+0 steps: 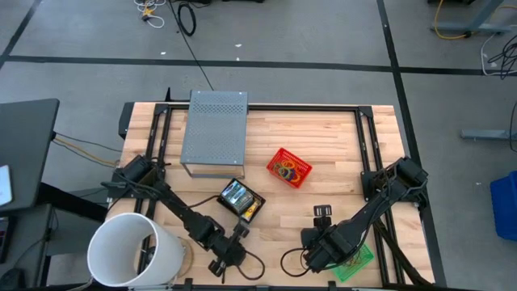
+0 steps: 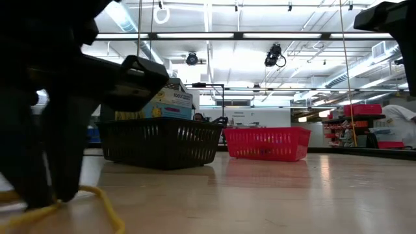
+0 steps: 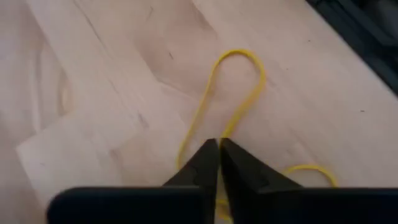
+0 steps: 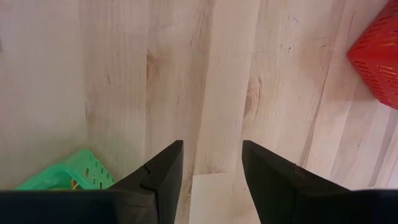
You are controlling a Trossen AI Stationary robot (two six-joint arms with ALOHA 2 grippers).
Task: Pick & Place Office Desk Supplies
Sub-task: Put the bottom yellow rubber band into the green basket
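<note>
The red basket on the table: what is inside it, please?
The high view shows coloured rubber-band loops inside the red basket. Their number cannot be told, and whatever lies under them is covered.

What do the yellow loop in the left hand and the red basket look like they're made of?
Yellow loop: probably rubber, matte; thin and bent limply on the wood, pinched by the left hand. Red basket: apparently moulded plastic, slightly glossy, with a regular grid of openings in its walls.

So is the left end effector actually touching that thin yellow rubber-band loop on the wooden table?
Touching. In the left wrist view, the left end effector is shut on the thin yellow rubber-band loop.
</note>
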